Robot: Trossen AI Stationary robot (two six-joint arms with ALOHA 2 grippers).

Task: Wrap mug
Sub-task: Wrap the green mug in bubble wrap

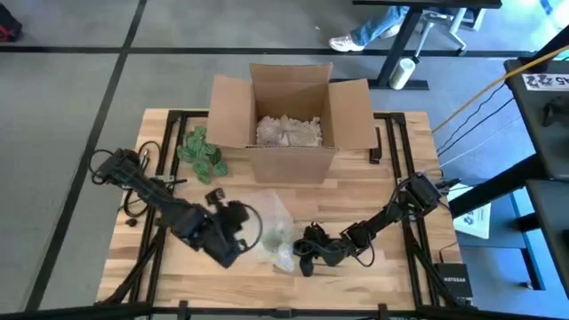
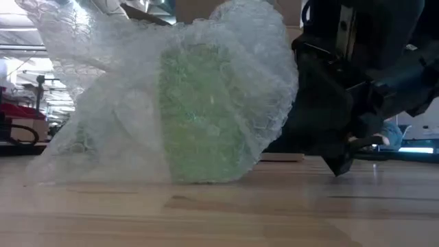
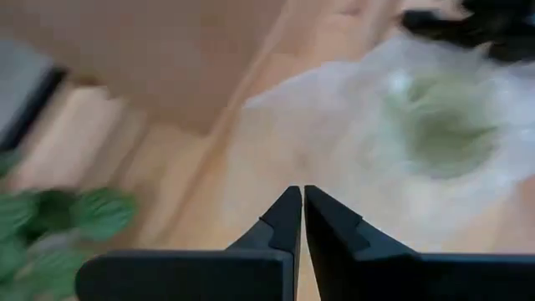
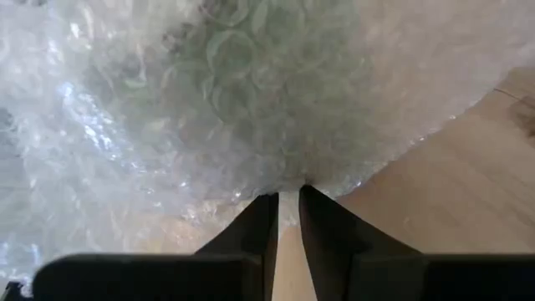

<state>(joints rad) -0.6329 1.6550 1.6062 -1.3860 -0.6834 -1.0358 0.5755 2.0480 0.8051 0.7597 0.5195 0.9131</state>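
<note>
While the right hand (image 1: 300,255) pinches bubble wrap (image 1: 271,227), the mug (image 2: 199,116) (green) sits just beyond.

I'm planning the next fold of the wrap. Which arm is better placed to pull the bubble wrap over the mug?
Probably the right. The right gripper sits at the bubble wrap edge beside the green mug, fingers nearly shut on it. The left gripper is shut and short of the wrap.
</note>
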